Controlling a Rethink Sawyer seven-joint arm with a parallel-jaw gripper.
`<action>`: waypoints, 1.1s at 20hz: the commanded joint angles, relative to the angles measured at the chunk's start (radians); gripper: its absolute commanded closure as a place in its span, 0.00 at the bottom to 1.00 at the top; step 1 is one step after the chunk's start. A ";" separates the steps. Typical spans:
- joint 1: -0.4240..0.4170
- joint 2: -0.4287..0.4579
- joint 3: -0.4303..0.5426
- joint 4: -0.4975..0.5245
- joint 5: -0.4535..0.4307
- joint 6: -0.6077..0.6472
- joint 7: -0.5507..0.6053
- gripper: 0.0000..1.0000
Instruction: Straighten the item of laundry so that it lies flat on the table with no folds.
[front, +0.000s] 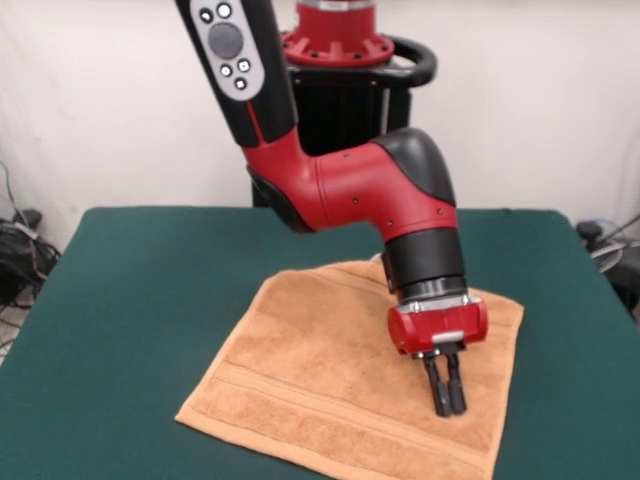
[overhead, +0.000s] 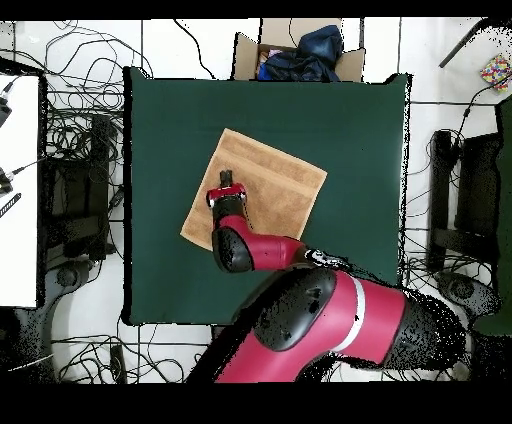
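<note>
The orange-tan towel (front: 330, 380) lies spread on the dark green table (front: 150, 290), turned at an angle to the table's edges. Its woven border bands show along the near side, and I see no clear fold and no tag. My gripper (front: 449, 408) points down over the towel's right part, fingers (front: 440, 385) close together and shut, tips at or just above the cloth. I cannot tell whether they pinch any cloth. In the overhead view the gripper (overhead: 226, 177) is over the towel's (overhead: 275, 180) left part on the table (overhead: 360, 130).
The arm's red elbow (front: 370, 190) hangs over the table's far middle, and the pedestal (front: 340, 60) stands behind it. A cardboard box with dark cloth (overhead: 300, 50) sits past the table's near edge. Cables (overhead: 70, 130) lie on the floor at the sides.
</note>
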 joint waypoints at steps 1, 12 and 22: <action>0.047 0.081 0.027 -0.205 0.065 -0.008 0.234 1.00; 0.064 0.096 0.010 -0.233 0.084 -0.019 0.232 1.00; 0.072 0.097 0.002 -0.238 0.091 -0.036 0.234 1.00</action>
